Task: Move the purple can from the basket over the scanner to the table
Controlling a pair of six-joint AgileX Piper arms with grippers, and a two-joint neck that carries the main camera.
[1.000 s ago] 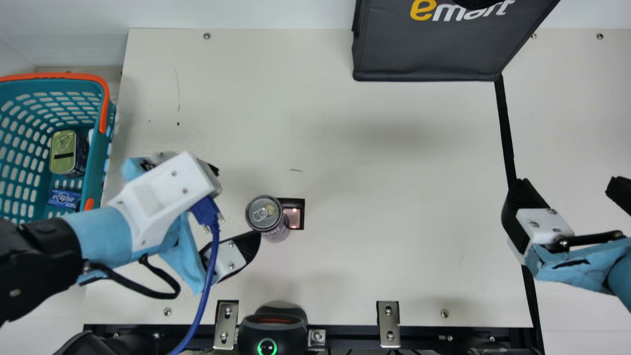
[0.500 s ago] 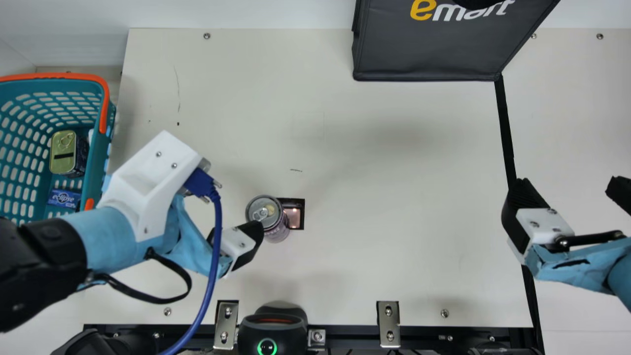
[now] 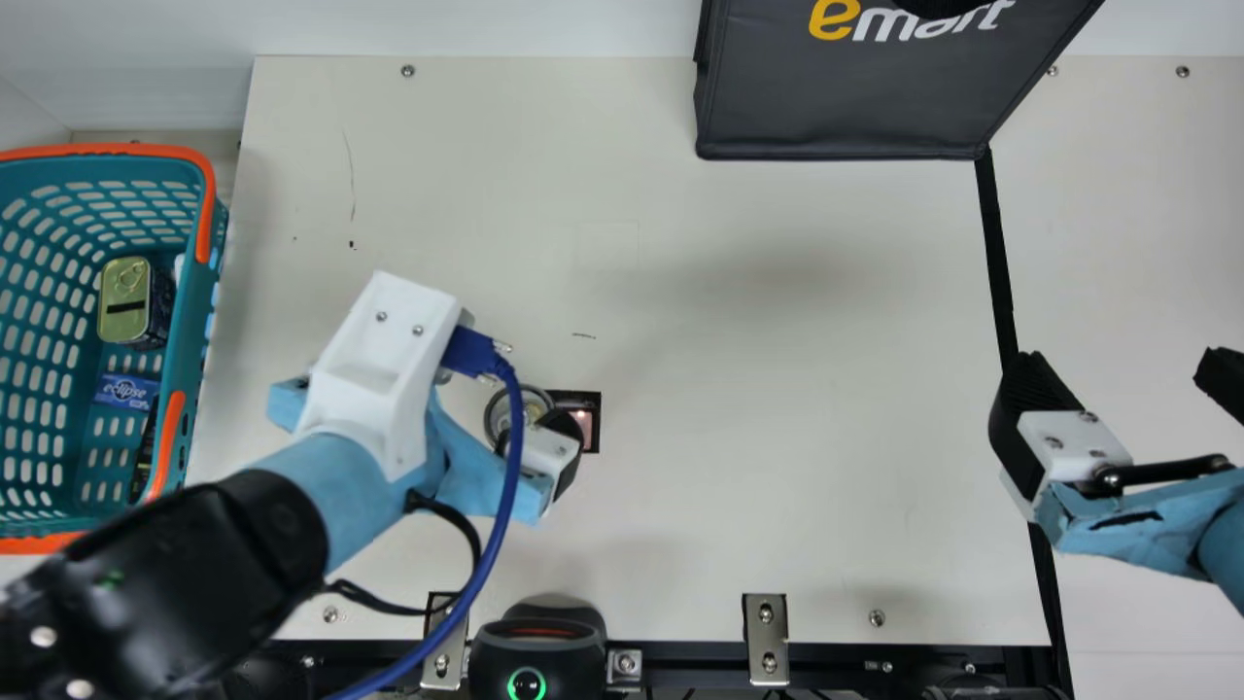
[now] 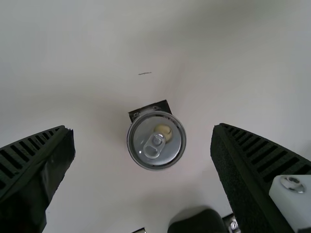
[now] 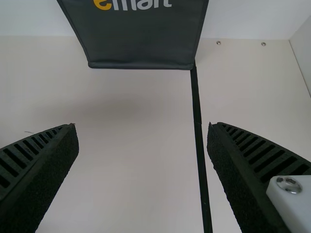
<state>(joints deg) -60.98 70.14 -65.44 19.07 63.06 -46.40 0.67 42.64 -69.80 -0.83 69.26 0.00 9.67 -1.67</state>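
Stretching over the table (image 3: 777, 506) and pointing the left gripper (image 3: 567, 439), fingers wide apart, down at the purple can (image 4: 156, 141) upright beside a small dark square (image 3: 592, 400), while holding the right gripper (image 3: 1120, 364) well away, spread wide too

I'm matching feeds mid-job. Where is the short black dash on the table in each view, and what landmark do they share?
Main view: the dash is near the middle, just above the can and the black square.
Left wrist view: the dash is past the can, on the black square's side.
Right wrist view: the dash is beside the left finger.
Shared landmark: the table.
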